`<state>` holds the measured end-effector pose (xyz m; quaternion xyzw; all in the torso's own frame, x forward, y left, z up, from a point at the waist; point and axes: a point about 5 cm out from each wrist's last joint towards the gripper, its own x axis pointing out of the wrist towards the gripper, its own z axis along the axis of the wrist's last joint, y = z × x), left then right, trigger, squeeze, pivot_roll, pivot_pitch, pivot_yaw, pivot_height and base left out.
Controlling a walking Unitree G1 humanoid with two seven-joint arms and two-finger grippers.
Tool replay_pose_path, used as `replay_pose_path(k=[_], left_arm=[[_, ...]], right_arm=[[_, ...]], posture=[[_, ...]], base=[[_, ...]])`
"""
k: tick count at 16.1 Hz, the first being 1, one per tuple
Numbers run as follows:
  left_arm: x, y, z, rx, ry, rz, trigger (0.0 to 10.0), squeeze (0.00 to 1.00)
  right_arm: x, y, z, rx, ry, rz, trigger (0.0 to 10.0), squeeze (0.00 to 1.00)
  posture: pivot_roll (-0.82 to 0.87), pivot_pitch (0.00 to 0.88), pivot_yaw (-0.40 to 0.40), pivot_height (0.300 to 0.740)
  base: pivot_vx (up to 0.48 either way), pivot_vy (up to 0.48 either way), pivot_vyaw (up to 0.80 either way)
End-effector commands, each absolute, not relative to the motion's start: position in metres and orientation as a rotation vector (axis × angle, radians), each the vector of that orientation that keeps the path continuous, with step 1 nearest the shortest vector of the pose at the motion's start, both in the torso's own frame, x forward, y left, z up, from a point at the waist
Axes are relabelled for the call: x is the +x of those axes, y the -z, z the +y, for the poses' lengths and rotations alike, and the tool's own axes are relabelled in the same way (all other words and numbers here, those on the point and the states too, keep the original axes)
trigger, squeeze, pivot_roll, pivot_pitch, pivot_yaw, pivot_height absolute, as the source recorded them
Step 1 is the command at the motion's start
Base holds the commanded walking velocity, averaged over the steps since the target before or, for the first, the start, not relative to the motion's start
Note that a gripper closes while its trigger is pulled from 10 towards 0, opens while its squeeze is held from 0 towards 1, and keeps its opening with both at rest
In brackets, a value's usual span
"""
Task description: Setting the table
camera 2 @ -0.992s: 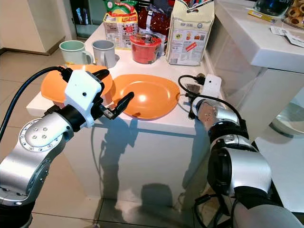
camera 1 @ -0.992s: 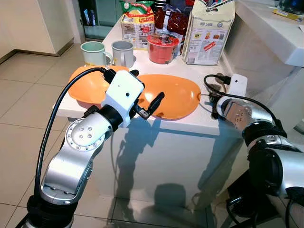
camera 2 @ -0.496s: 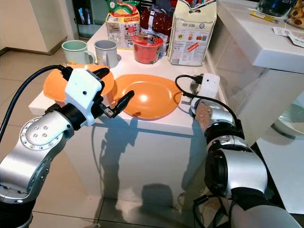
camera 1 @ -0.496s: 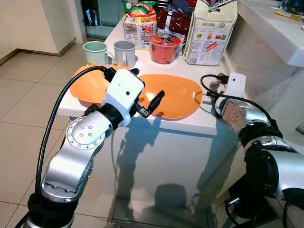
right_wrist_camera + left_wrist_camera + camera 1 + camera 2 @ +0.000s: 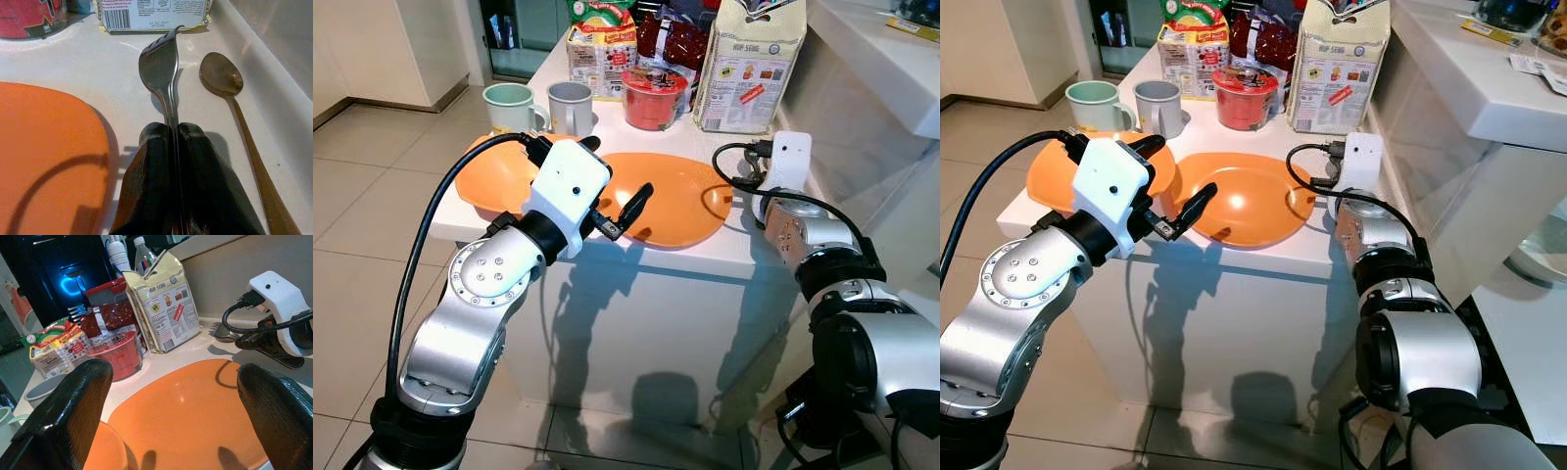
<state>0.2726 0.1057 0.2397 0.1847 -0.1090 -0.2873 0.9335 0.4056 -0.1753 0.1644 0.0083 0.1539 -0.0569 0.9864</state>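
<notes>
fork point(image 5: 165, 73) – pinched in right tool point(image 5: 168, 147)

Two orange plates point(image 5: 671, 196) point(image 5: 494, 176) — two mugs point(image 5: 509, 106) point(image 5: 570, 106), one fork point(image 5: 161, 68), one spoon point(image 5: 222, 78) — one red tub point(image 5: 653, 98).

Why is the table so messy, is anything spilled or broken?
Nothing is spilled or broken. The two orange plastic plates overlap at their edges, which looks untidy. The right gripper holds a metal fork beside a brass-coloured spoon lying flat.
</notes>
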Motion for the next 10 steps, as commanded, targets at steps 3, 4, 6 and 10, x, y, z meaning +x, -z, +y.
replay_pose_path(k=[3, 4, 6, 10], left_arm=[[0.2751, -0.2434, 0.1036, 0.392, 0.596, -0.236, 10.0, 0.00], [0.2750, -0.2433, 0.1035, 0.391, 0.598, -0.236, 10.0, 0.00], [0.2752, -0.2433, 0.1032, 0.391, 0.600, -0.237, 10.0, 0.00], [0.2753, -0.2434, 0.1029, 0.391, 0.601, -0.237, 10.0, 0.00]], right_arm=[[0.4059, -0.1711, -0.1859, -0.050, 0.147, 0.301, 10.0, 0.24], [0.4059, -0.1719, -0.1874, -0.071, 0.146, 0.303, 10.0, 0.38], [0.4061, -0.1727, -0.1878, -0.073, 0.137, 0.307, 10.0, 1.00], [0.4062, -0.1729, -0.1877, -0.074, 0.134, 0.307, 10.0, 1.00]], posture=[[0.09, 0.000, -0.067, 0.740], [0.09, 0.000, -0.066, 0.740], [0.09, 0.000, -0.065, 0.740], [0.09, 0.000, -0.065, 0.740]], base=[[0.000, 0.000, 0.00], [0.000, 0.000, 0.00], [0.000, 0.000, 0.00], [0.000, 0.000, 0.00]])
